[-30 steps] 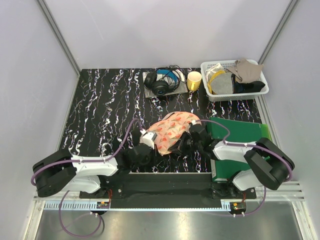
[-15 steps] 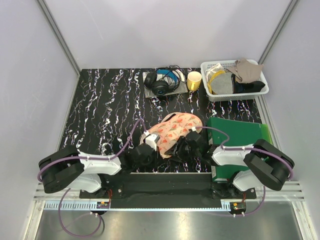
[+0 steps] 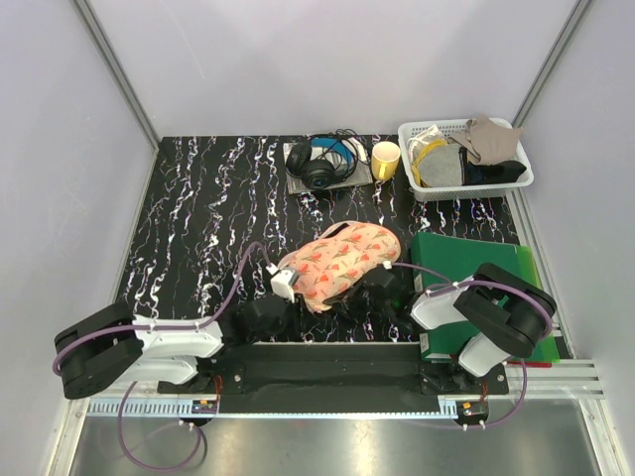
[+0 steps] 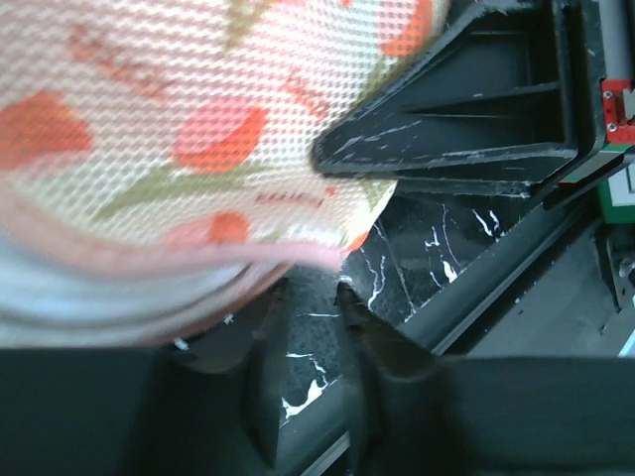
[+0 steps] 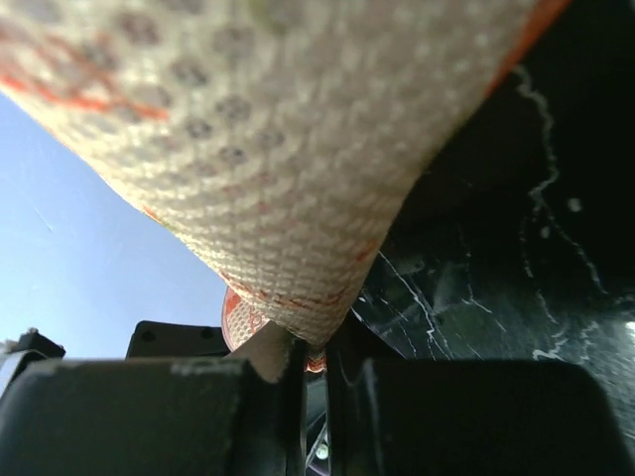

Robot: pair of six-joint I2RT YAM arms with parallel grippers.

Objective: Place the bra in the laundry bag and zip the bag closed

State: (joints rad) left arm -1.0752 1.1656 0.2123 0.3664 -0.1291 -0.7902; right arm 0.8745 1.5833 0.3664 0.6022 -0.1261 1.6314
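Black marbled table carries the laundry bag near its 6 o'clock edge, between both arms. Left gripper sits at the bag's 8 o'clock end, fingers parted, the bag's pink edging just above the tips, nothing grasped. Right gripper, at the bag's 6 o'clock side, is clenched on a fold of mesh. White basket stands at 1 o'clock.

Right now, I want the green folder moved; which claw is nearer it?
Right. The right claw is just left of the green folder, at the front edge of the laundry bag; the left claw is at its left end, farther off.
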